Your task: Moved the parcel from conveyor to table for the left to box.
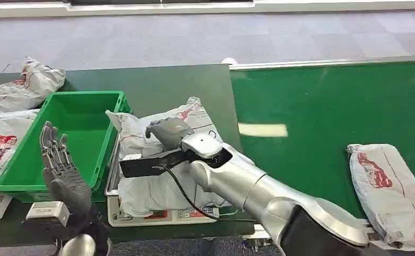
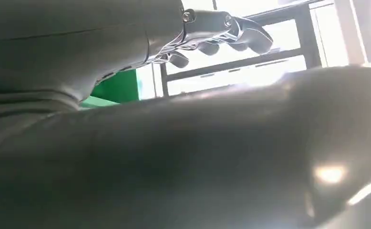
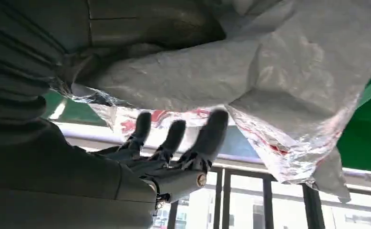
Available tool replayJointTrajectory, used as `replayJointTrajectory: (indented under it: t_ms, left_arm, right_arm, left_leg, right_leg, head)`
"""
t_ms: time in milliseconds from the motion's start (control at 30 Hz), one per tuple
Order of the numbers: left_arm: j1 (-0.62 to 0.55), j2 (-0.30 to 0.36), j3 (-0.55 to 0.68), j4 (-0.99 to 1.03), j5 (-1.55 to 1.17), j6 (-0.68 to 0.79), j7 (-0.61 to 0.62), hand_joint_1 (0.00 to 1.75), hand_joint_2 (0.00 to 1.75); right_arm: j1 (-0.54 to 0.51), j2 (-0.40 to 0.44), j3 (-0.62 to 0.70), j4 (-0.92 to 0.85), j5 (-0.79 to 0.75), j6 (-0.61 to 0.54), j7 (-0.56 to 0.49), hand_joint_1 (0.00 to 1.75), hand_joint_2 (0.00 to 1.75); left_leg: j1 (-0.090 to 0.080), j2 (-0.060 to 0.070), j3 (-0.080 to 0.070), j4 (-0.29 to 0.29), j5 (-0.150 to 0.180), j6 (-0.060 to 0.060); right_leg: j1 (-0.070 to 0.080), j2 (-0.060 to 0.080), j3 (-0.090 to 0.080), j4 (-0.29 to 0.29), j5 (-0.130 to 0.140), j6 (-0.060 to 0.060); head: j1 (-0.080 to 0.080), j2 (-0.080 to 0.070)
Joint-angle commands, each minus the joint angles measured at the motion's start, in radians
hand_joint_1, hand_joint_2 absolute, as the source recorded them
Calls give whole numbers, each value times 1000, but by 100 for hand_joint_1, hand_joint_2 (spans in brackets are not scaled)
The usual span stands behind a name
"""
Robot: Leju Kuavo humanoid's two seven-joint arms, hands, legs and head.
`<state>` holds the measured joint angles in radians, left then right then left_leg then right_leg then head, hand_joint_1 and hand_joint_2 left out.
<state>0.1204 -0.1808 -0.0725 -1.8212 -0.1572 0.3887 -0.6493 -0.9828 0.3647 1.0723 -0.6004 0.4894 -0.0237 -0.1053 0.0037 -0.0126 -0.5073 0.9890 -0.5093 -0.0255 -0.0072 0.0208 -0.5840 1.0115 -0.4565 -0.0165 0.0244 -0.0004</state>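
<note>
Head view: the right hand (image 1: pixel 165 130) rests on the parcel (image 1: pixel 157 160), which lies on a scale (image 1: pixel 141 216) on the table, just beside the green box (image 1: pixel 72 138). The set-down looks about done; next the right hand should let go and draw back. The left hand (image 1: pixel 61 165) is raised before the box, fingers apart, holding nothing. The parcel's red print is unreadable.

Left wrist view: the fingers (image 2: pixel 231 36) stretch out open, holding nothing.

Right wrist view: the fingers (image 3: pixel 174 138) stretch out under the crinkled bag; a grip cannot be told.
</note>
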Motion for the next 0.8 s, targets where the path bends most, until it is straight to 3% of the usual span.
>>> replayJointTrajectory:
  t_ms: [33,67,100,267,467,800]
  left_arm:
    - [-6,12,11,21,1,5,5,0,0]
    - [-6,12,11,21,1,5,5,0,0]
    - [-5,16,9,20,5,6,0,0,0]
    - [6,24,0,31,6,8,-14,0,0]
    - [35,24,18,14,40,-12,-49,0,0]
    - [-16,33,8,50,61,-36,-49,0,0]
  right_arm:
    - [-85,-19,44,100,36,-34,7,0,0]
    - [-85,-19,44,100,36,-34,7,0,0]
    - [-80,-20,3,96,56,-44,-11,0,175]
    - [-96,-95,-181,-38,171,-93,-32,0,175]
    - [-75,-235,-398,-285,211,-34,-77,0,175]
    - [-62,-262,-434,-284,198,-21,-120,0,175]
  left_leg:
    - [0,-1,-1,0,1,0]
    - [0,0,-1,0,0,0]
    - [0,0,-1,0,1,0]
    - [0,-2,-3,0,1,1]
    - [0,-4,-3,2,1,1]
    - [-1,-2,-1,1,1,0]
  right_leg:
    - [0,-3,-1,0,0,1]
    - [0,-2,-1,0,0,1]
    - [0,-3,0,-1,0,1]
    - [0,-5,-1,-1,0,1]
    - [0,-6,-1,0,0,2]
    - [0,-4,0,-1,1,1]
  head:
    - [0,0]
    - [0,0]
    - [0,0]
    - [0,0]
    - [0,0]
    - [0,0]
